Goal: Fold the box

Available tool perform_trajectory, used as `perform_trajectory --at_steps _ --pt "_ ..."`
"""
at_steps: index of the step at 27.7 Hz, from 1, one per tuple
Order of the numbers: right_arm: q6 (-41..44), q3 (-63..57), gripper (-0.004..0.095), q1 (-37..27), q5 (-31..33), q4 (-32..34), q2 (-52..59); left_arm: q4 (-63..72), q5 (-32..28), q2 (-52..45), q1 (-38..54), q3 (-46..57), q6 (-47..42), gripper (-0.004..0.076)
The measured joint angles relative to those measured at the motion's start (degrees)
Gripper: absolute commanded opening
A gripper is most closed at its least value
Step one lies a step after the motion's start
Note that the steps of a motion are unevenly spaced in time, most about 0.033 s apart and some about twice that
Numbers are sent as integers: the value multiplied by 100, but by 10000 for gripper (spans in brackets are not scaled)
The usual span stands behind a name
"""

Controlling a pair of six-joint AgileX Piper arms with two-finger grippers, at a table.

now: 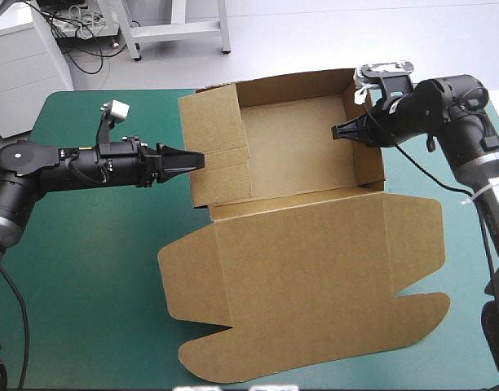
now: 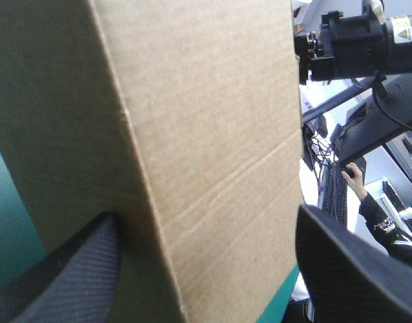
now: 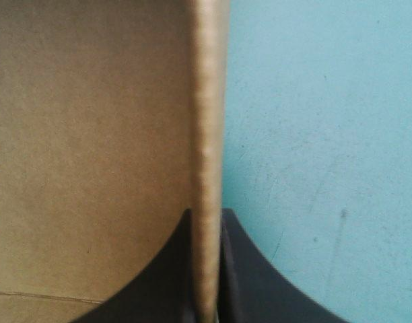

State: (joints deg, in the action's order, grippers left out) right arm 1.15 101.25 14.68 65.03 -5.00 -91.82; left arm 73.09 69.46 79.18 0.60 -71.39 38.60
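Note:
The brown box (image 1: 298,244) stands as an open tray at the back of the table, its lid lying flat toward the front edge. My left gripper (image 1: 192,160) is open at the tray's left wall (image 1: 217,151), about halfway along it. In the left wrist view that wall (image 2: 206,101) fills the space between the spread black fingers (image 2: 71,276) of the left gripper (image 2: 206,222). My right gripper (image 1: 337,130) reaches in from the right and is shut on the tray's right wall (image 1: 364,122). In the right wrist view the wall's top edge (image 3: 206,134) runs between the near-closed fingers of the right gripper (image 3: 206,215).
The teal-green cover (image 1: 86,269) shows bare to the left of the lid and along the right edge (image 1: 470,244). The lid's flaps reach close to the table's front edge. Outside the right wall, the right wrist view shows teal-green cover (image 3: 314,134).

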Motion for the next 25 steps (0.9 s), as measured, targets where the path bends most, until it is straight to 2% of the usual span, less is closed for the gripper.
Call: perform_trajectory --at_steps 14,21,25 --pt "1219 0 -8 1237 -126 1470 0 -2053 -315 -28 -112 -834 -1538 494" --pt "1429 0 -8 1456 -151 1678 0 -3499 -1059 -38 -1174 -851 -2616 494" --pt "1480 0 -8 1456 -132 1744 5 -4513 -1546 -38 -1819 -855 -3587 494"
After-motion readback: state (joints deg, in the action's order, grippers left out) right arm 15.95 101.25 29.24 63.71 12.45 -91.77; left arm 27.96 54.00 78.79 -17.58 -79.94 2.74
